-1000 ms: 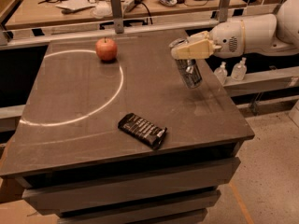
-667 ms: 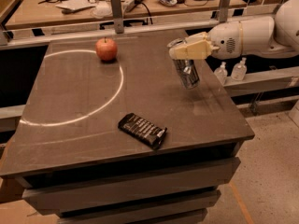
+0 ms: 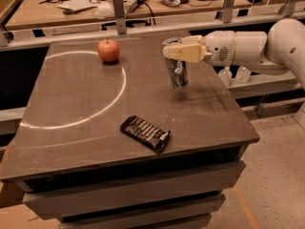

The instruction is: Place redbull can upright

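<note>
Redbull can (image 3: pixel 177 75) upright, top clasped by end effector (image 3: pixel 173 51), over table's (image 3: pixel 95 113) right side

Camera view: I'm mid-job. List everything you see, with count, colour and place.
redbull can: one, silver-and-blue, upright at the table's right rear, top held in the gripper; I cannot tell whether its base touches the table.
apple: one, red, rear left, on the chalk arc.
snack-bar wrapper: one, black, lying flat near the front edge.
chalk arc: one, white, curving over the table's left half.
table: one, dark brown, centre.
small bottles: two, pale, on the ledge right of the table.
workbench: one, tan, cluttered, behind.
arm: one, white, reaching in from the right.
gripper: one, cream, closed on the can's top.
</note>
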You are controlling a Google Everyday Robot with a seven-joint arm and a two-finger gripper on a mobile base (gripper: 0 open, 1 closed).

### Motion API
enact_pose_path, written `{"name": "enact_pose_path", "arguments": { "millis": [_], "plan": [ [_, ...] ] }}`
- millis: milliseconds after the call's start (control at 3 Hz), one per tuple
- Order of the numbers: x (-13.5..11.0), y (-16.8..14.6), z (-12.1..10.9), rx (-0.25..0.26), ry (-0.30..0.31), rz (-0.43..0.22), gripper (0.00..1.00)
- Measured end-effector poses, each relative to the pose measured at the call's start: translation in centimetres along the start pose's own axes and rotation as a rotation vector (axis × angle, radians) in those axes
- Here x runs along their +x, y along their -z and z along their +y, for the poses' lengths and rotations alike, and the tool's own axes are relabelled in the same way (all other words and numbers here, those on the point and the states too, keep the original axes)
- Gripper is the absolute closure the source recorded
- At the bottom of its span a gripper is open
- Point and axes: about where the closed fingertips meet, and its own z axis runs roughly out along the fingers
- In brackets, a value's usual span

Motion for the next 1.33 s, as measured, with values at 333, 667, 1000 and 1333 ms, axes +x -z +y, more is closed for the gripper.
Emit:
{"name": "enact_pose_path", "arguments": {
  "millis": [333,667,1000,1333],
  "plan": [
    [-0.1,-1.8,0.5,-0.038,0.034,-0.063,1.00],
    [0.4,-3.7,1.6,-0.109,0.080,-0.084,1.00],
    [0.8,-4.6,2.5,-0.132,0.094,-0.113,0.88],
    [1.3,-4.6,3.2,-0.103,0.077,-0.148,0.69]
  ]
}}
